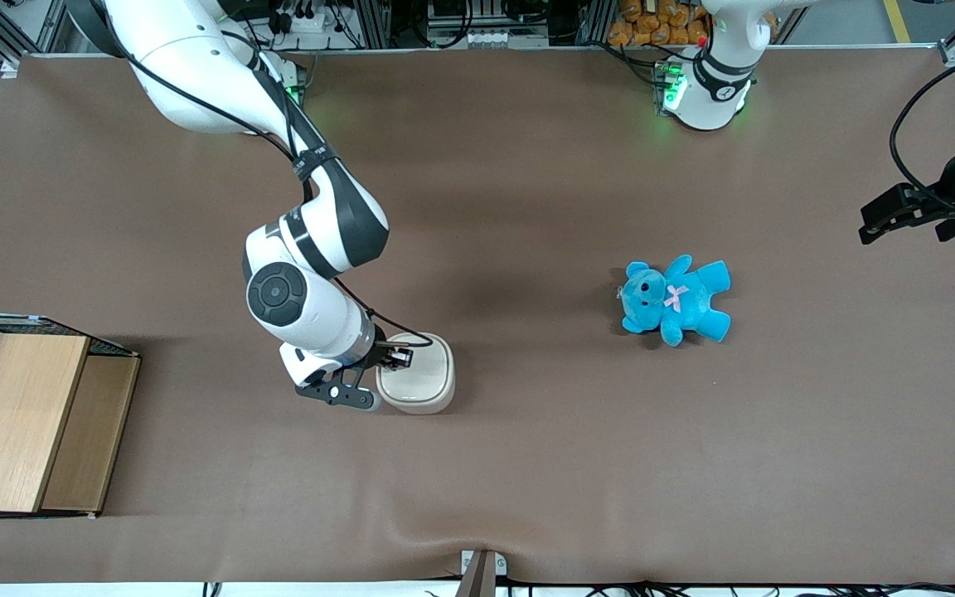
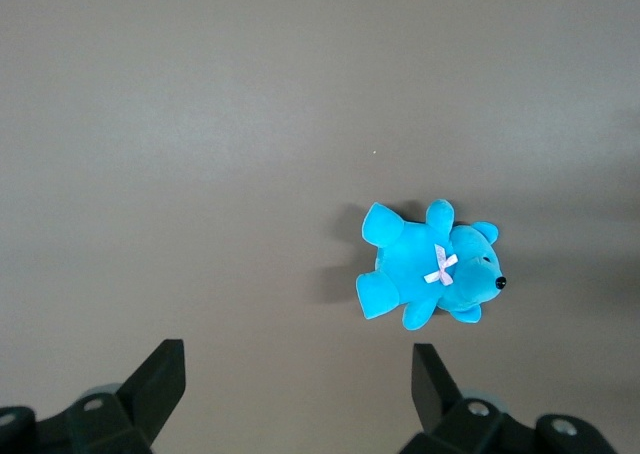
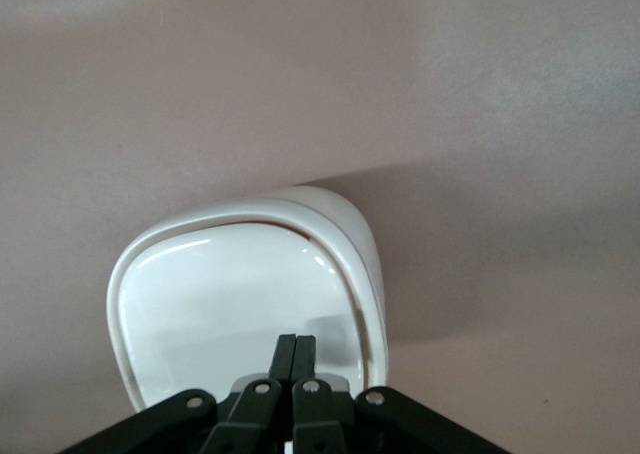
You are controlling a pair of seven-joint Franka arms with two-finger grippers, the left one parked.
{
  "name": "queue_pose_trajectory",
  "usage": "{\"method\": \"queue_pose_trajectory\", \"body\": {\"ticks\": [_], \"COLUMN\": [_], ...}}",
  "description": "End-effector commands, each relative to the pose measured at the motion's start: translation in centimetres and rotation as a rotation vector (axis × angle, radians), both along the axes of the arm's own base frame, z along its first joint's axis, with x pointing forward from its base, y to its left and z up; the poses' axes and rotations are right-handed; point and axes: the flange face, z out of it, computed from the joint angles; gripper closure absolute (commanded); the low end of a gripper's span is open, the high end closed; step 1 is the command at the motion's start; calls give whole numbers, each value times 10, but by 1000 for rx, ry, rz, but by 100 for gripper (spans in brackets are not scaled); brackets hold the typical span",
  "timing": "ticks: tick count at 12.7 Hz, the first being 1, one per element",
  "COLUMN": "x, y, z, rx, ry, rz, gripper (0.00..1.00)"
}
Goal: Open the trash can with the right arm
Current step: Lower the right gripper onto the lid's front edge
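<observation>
Front view shows the broad brown table (image 1: 527, 464), bare over most of its surface. A flat wooden box with wire mesh (image 1: 17, 419) sits at the working arm's end. The large white jointed right arm (image 1: 303, 249) reaches down mid-table. The small cream-white rounded-square plastic trash can (image 1: 419, 377) stands there, lid down. A blue plush teddy bear (image 1: 676, 300) lies well apart, toward the parked arm's end. The black two-finger gripper (image 3: 294, 359), fingers pressed together, sits over the lid's edge.
</observation>
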Motion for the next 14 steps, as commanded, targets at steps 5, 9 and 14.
{"method": "queue_pose_trajectory", "body": {"ticks": [5, 9, 14], "x": [5, 1, 5], "y": [4, 12, 5], "z": [-10, -23, -11], "rx": [-22, -36, -29], "ry": [-31, -47, -33], "rz": [-2, 13, 2], "gripper": [100, 100, 100]}}
